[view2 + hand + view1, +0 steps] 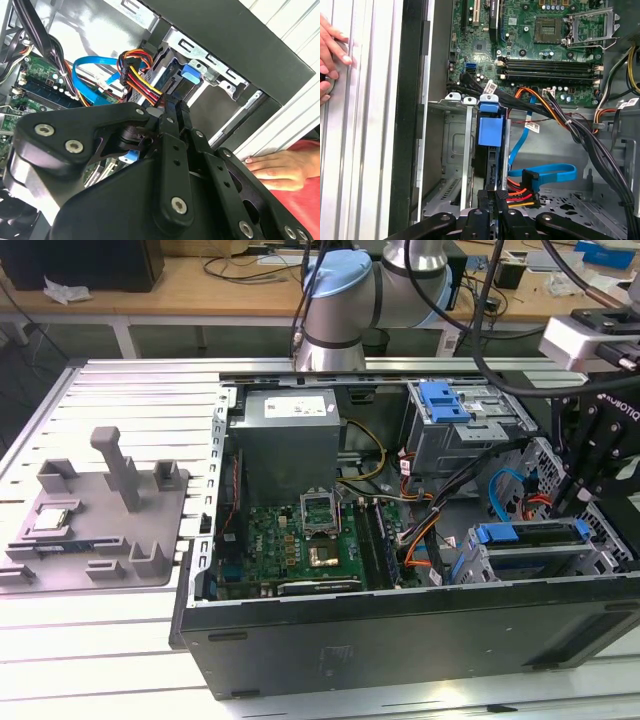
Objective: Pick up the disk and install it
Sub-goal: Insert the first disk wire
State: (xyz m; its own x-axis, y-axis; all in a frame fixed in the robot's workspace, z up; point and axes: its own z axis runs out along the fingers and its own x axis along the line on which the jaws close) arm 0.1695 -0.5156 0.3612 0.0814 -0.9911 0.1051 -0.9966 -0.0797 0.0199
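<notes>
In the cage (451, 150): disk (489, 131) standing on edge.
Narrow gripper (493, 196), fingers pressed together, tips at the disk's end; hand (330, 60) on table (370, 150).

Disk (530, 533) inside drive cage (478, 568), motherboard (300, 540) toward the exterior view's left

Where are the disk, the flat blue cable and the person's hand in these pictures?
the disk (489, 131): first wrist view, on its blue carrier frame.
the flat blue cable (555, 174): first wrist view, on its flat middle stretch.
the hand (279, 168): second wrist view, on the middle of the hand.
</notes>
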